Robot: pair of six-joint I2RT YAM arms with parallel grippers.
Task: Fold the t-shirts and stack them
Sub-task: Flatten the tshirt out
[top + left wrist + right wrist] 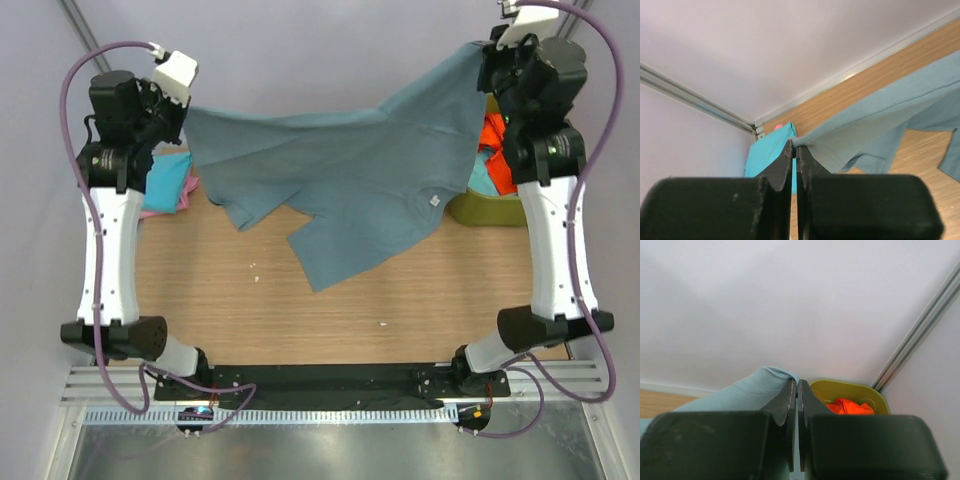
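A large dusty grey-blue t-shirt (350, 170) with a small white label (435, 200) hangs stretched across the back of the table between both arms. My left gripper (186, 112) is shut on its left corner; in the left wrist view the cloth (875, 125) runs out from the gripper's tips (796, 148). My right gripper (484, 52) is shut on the right corner, where the fabric (747, 387) folds over the tips (797, 385). The shirt's lower part droops onto the wood. A turquoise shirt (165, 180) lies on a pink one (188, 192) at the far left.
An olive-green tub (490, 208) at the back right holds an orange shirt (498, 150) and a light blue one (480, 178); the right wrist view shows the tub (847, 390) and orange cloth (850, 406). Grey walls close in behind and beside both arms.
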